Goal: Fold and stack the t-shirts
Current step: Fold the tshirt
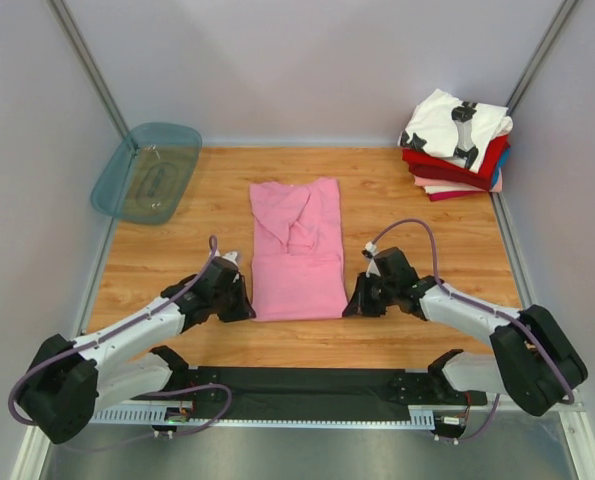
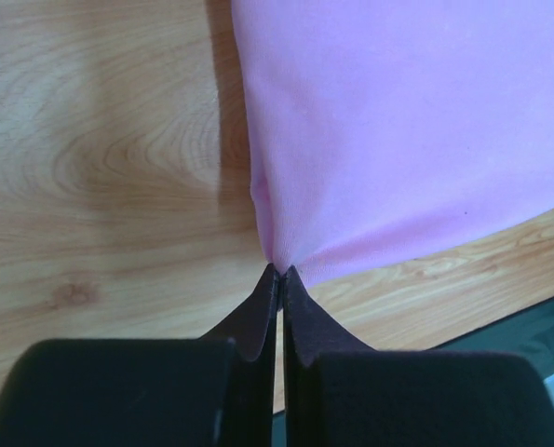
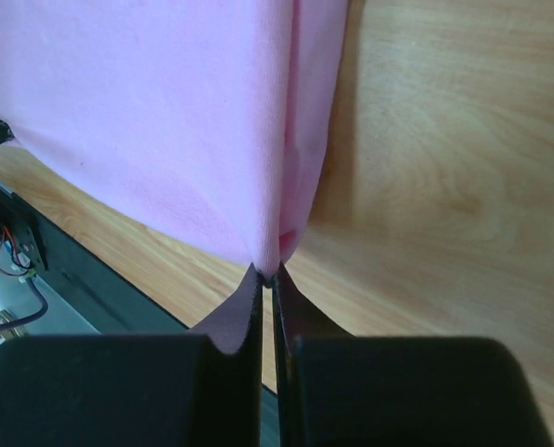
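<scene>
The pink t-shirt (image 1: 297,250) lies on the wooden table, its sides folded in to a rectangle. My left gripper (image 1: 247,312) is shut on its near left corner; in the left wrist view the jaws (image 2: 281,270) pinch the pink cloth (image 2: 398,130). My right gripper (image 1: 349,310) is shut on the near right corner; in the right wrist view the jaws (image 3: 267,273) pinch the folded pink edge (image 3: 165,121). A stack of folded t-shirts (image 1: 457,150), white with black print on top, red, blue and pale below, sits at the far right corner.
A clear teal plastic tray (image 1: 147,172) lies at the far left corner, partly over the table edge. Grey walls close in the table on three sides. A black base rail (image 1: 307,385) runs along the near edge.
</scene>
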Controlling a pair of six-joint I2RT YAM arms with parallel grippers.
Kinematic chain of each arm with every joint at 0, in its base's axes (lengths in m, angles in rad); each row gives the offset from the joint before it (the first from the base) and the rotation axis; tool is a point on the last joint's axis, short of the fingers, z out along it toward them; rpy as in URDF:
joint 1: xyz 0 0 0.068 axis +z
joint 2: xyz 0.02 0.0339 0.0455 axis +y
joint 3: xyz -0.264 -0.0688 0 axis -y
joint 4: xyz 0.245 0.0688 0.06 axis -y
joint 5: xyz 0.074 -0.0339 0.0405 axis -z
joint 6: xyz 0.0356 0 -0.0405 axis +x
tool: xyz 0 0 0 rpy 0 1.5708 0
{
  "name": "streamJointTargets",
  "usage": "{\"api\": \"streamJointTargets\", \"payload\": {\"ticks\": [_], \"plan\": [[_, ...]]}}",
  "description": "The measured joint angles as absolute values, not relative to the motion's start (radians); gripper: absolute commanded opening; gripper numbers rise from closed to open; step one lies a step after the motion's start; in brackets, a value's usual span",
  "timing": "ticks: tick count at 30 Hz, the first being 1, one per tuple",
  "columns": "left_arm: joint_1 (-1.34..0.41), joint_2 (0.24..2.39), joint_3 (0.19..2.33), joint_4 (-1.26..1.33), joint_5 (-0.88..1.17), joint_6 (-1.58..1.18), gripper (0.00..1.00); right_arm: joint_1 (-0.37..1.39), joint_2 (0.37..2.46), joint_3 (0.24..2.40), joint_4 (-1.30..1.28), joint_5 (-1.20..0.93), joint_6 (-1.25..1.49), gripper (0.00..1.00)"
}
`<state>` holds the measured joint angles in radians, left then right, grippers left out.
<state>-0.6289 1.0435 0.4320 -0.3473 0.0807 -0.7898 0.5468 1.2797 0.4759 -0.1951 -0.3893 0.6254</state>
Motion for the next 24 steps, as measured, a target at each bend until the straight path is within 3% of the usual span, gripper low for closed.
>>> {"api": "streamJointTargets", "payload": {"ticks": [13,24], "plan": [[-0.618,1.098,0.748,-0.565,0.036,-0.722,0.0,0.549,1.208,0.701,-0.435,-0.308,0.596,0.01],[-0.472,1.311,1.02,-0.645,0.074,-0.598,0.0,0.508,1.408,1.028,-0.559,-0.214,0.482,0.0]]}}
